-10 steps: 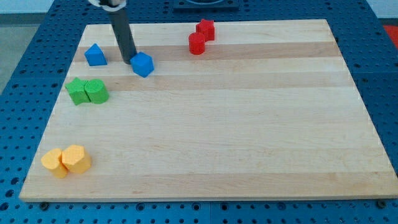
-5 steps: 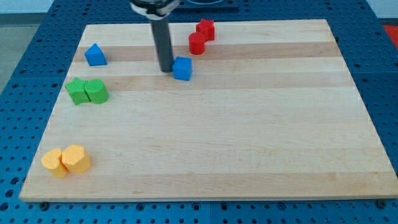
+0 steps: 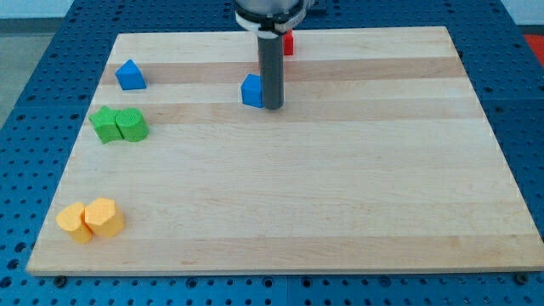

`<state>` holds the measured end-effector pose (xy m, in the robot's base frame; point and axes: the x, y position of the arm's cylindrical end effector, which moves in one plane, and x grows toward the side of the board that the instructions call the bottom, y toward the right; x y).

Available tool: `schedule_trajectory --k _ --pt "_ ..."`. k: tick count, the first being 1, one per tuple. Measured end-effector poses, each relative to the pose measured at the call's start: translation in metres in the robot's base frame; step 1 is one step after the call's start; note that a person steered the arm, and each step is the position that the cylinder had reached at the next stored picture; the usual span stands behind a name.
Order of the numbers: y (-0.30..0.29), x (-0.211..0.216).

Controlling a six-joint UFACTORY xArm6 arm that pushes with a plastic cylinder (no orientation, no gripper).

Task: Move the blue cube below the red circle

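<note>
The blue cube (image 3: 251,91) lies in the upper middle of the wooden board (image 3: 340,187). My tip (image 3: 273,107) stands right against the cube's right side and covers its right edge. The rod hides the red circle, which I cannot see now. Another red block (image 3: 288,43) shows partly beside the rod near the view's top, above and to the right of the cube.
A blue triangular block (image 3: 129,75) sits at the upper left. Two green blocks (image 3: 106,125) (image 3: 133,125) touch each other below it. Two yellow-orange blocks (image 3: 74,223) (image 3: 104,217) touch at the lower left.
The blue cube was pushed right, from the board's upper left to below the red blocks. My tip has then moved from the cube's left side to its right side.
</note>
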<state>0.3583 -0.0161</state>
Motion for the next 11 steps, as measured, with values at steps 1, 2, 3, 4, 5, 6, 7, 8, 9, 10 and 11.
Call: schedule_trajectory --k 1,2,3,4,5,6,7,8,9,10,11 --pt "0.007 0.000" --pt "-0.004 0.031" --pt "-0.026 0.035" --pt "-0.026 0.022" --pt "-0.019 0.008" --pt "-0.009 0.003" --pt "-0.019 0.019" --pt "-0.056 0.024" --pt "-0.054 0.002" --pt "-0.043 -0.016" --pt "-0.032 -0.028"
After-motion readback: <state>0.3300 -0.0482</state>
